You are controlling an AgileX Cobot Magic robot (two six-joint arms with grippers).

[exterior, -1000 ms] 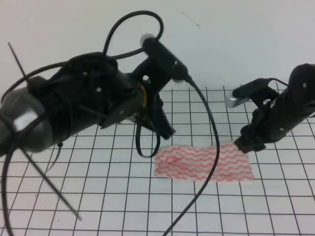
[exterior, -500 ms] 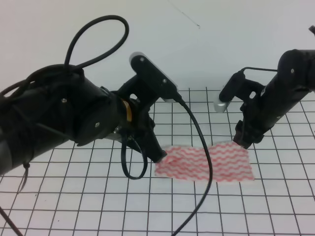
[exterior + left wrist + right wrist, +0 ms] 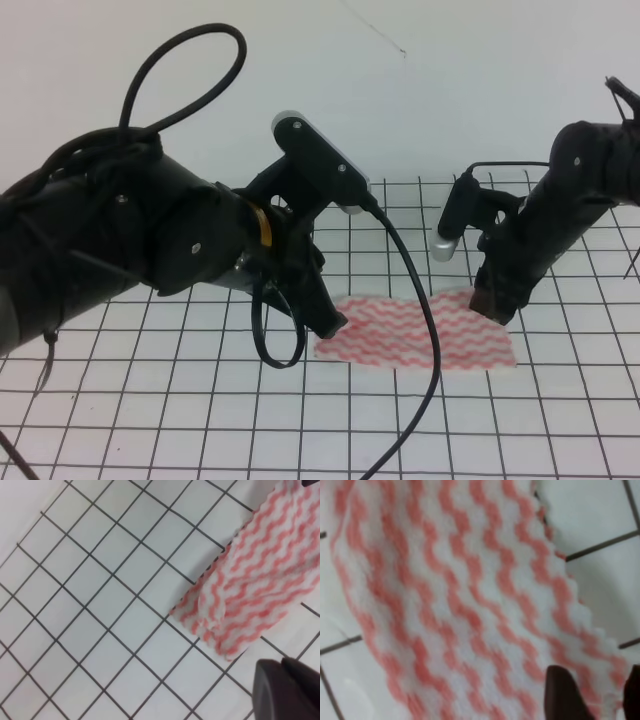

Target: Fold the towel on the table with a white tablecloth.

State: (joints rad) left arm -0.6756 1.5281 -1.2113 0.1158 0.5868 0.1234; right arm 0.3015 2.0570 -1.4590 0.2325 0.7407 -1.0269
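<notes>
- The towel (image 3: 415, 333), red-pink waves on white, lies flat on the gridded tablecloth (image 3: 150, 400), right of the middle of the table; its left end looks doubled over in the left wrist view.
- The right gripper (image 3: 493, 303) is down at the towel's far right corner, its dark fingers (image 3: 561, 695) parted over the cloth's edge.
- The left gripper (image 3: 328, 323) hangs in the air, short of the towel's left end; whether it is open or closed, I cannot tell.
</notes>
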